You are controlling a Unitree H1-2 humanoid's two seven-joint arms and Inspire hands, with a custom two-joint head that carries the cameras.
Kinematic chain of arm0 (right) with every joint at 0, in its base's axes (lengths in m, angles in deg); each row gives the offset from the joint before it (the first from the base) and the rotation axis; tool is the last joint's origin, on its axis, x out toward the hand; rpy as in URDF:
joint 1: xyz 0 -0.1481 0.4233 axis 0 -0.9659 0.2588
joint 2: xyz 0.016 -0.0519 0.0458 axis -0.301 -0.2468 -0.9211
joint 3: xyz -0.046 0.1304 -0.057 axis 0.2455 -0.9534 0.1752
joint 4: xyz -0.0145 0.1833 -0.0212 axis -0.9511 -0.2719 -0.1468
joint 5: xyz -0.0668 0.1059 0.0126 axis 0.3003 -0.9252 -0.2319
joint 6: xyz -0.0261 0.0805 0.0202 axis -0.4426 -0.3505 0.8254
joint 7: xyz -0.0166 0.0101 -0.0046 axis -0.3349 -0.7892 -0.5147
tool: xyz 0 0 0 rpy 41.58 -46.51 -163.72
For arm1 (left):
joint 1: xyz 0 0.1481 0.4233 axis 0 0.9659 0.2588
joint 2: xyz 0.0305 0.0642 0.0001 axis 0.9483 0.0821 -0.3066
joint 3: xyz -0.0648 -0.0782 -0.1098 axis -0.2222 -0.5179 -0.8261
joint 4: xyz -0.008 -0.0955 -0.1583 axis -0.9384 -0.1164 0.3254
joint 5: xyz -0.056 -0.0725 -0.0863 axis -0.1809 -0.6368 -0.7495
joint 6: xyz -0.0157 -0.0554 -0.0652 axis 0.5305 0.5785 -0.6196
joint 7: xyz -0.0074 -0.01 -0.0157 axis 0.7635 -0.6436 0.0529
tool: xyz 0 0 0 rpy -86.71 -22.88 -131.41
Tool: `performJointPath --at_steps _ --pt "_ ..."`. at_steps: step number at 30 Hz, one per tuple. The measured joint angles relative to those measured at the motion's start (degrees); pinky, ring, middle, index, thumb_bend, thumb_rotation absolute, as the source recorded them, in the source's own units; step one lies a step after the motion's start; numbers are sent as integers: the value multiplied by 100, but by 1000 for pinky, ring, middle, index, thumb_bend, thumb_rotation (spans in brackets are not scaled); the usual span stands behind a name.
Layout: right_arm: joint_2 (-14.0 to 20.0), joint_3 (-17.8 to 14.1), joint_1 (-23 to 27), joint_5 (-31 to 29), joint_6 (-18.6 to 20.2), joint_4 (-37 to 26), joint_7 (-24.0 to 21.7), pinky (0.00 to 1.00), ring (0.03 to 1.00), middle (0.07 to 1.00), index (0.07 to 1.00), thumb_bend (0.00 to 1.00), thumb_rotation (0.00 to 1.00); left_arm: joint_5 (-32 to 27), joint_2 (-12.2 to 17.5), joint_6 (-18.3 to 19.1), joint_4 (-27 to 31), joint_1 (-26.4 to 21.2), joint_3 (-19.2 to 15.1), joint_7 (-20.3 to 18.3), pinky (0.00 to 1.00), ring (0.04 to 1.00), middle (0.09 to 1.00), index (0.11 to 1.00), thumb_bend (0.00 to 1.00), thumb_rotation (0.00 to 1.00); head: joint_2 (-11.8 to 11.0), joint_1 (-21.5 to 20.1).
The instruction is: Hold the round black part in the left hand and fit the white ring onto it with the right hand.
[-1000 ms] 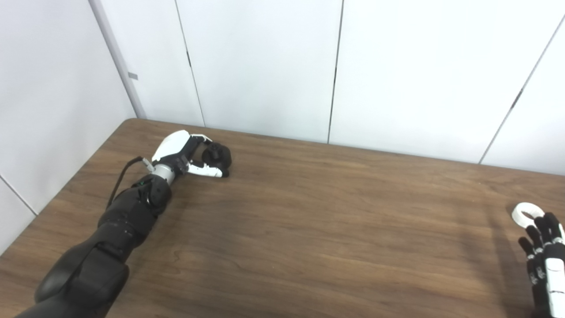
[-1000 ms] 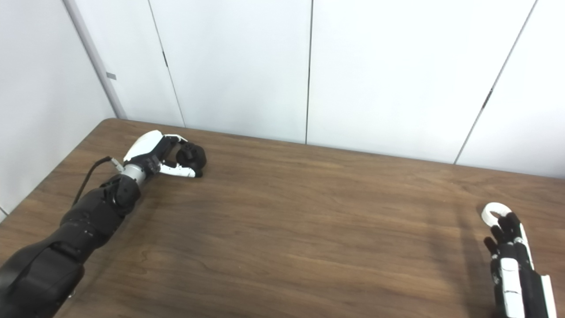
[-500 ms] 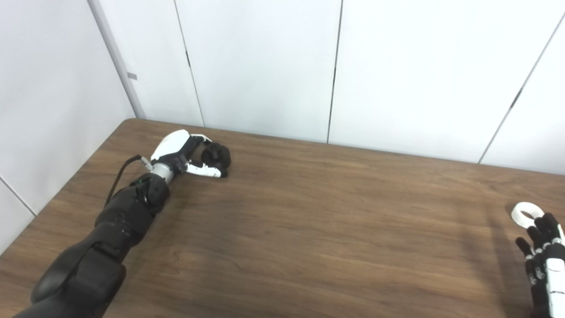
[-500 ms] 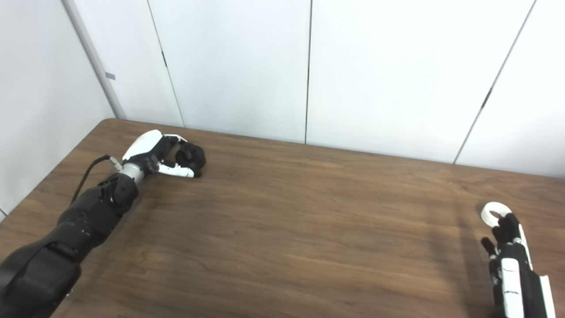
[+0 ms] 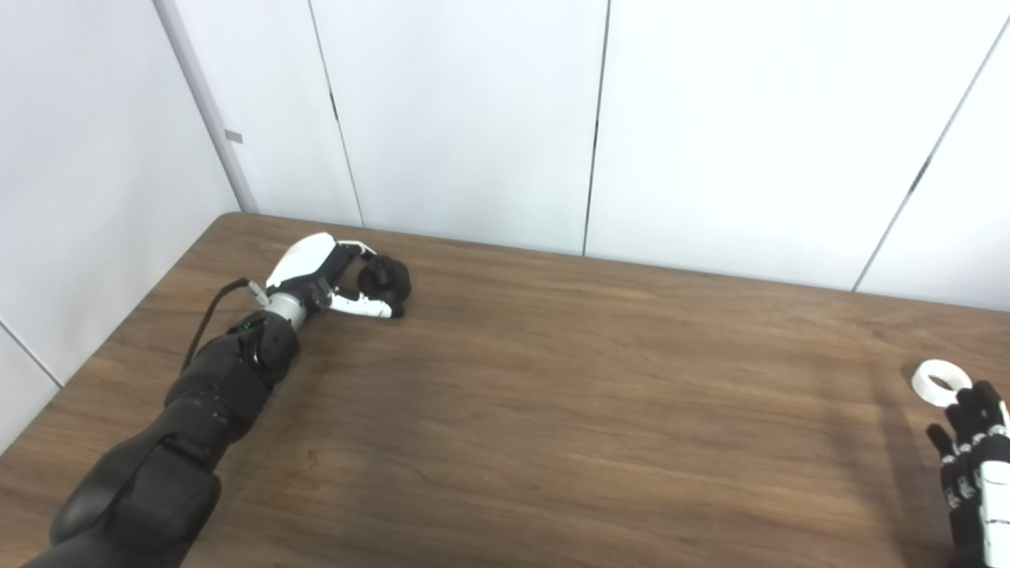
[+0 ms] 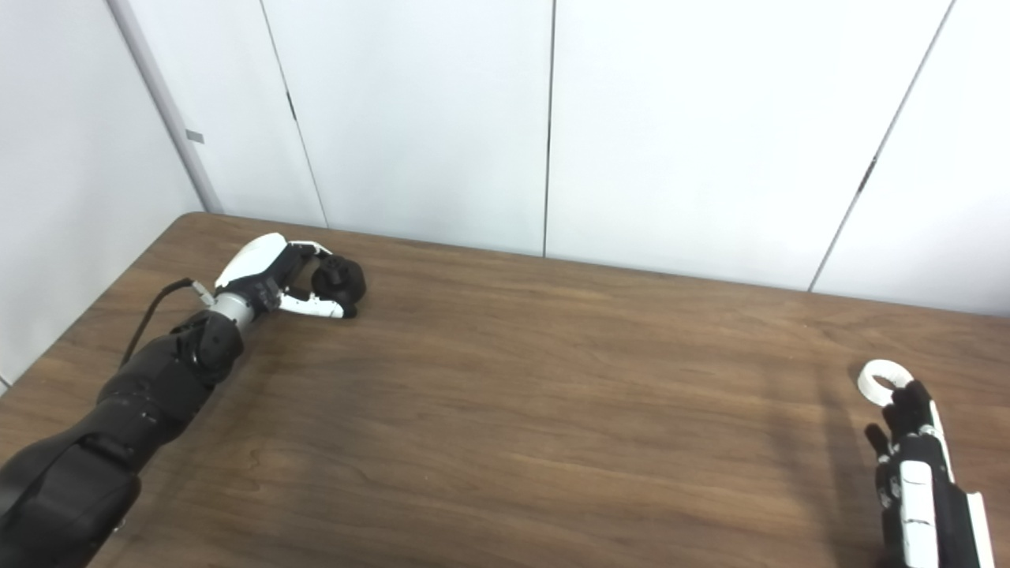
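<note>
My left hand (image 5: 319,272) cups the black part (image 5: 384,280) on the table (image 5: 552,379); my right hand (image 6: 915,473), fingers spread, reaches the ring (image 6: 882,377).

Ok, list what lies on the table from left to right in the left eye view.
left hand → round black part → white ring → right hand

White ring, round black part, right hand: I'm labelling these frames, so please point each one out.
white ring (image 5: 937,382), left eye view, on its near rim.
round black part (image 6: 344,280), right eye view, on its top.
right hand (image 6: 909,465), right eye view, on its back.
</note>
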Motion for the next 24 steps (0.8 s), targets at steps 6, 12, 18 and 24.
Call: performJointPath --at_steps 6,12,18,24 --pt "0 -2 0 28 5 -2 23 940 975 977 969 290 833 -27 6 -1 23 25 -15 0 956 913 851 687 946 287 0 9" --pt "0 -2 0 34 23 -3 26 936 966 966 963 271 845 -26 7 -24 23 24 -12 21 952 910 846 686 942 273 -9 0" --pt "-1 1 0 76 24 -3 26 939 969 971 968 272 855 -26 8 -63 23 25 -14 23 947 906 839 686 939 266 0 -9" --pt "-4 3 -3 70 24 -6 21 933 969 969 962 299 843 -27 7 -170 -1 28 -17 116 913 879 804 637 886 191 -17 -79"
